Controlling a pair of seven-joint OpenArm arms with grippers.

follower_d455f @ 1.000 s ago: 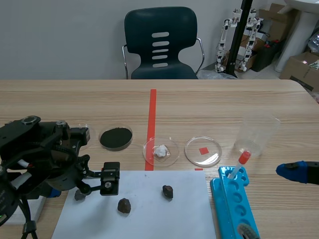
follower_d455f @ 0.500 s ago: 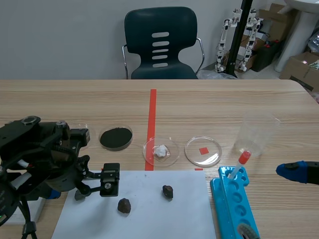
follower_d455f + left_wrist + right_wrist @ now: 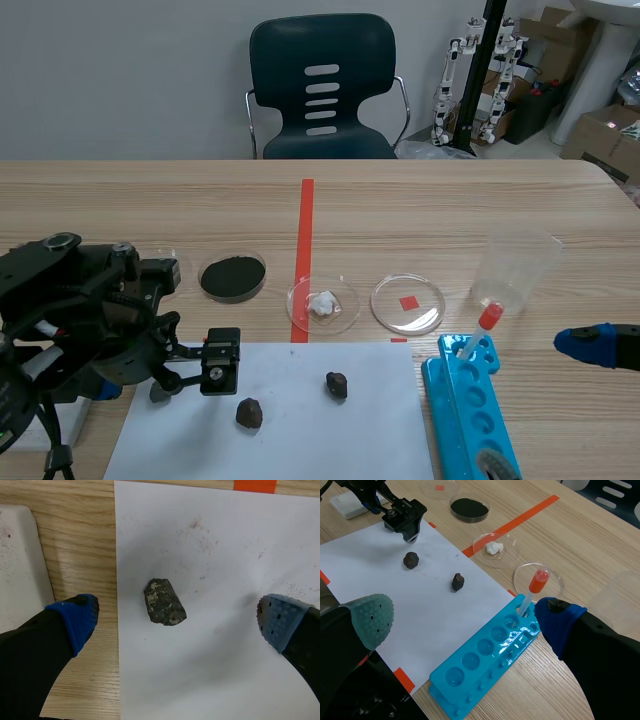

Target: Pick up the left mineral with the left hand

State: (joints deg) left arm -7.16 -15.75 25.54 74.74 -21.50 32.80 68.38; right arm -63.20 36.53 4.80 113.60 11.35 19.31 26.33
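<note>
Three dark minerals lie on a white paper sheet (image 3: 300, 440): the left mineral, the middle mineral and the right mineral (image 3: 337, 384). In the left wrist view the left mineral (image 3: 164, 602), a speckled dark lump, lies on the paper between my left gripper's (image 3: 178, 616) open fingers, slightly ahead of the pads. One blue pad (image 3: 75, 620) hangs over the wood beside the paper edge, the other over the paper. My right gripper (image 3: 465, 617) is open and holds nothing, above the paper's near right part and the blue rack, far from all three minerals (image 3: 410, 560) (image 3: 458, 581).
A blue tube rack (image 3: 470, 420) with a red-capped dropper (image 3: 486, 322) lies right of the paper. Behind the paper stand a dish of black powder (image 3: 232, 276), a dish with a white lump (image 3: 323, 304), an empty dish (image 3: 408, 303) and a clear cup (image 3: 515, 268). A white block (image 3: 15, 570) lies left of the paper.
</note>
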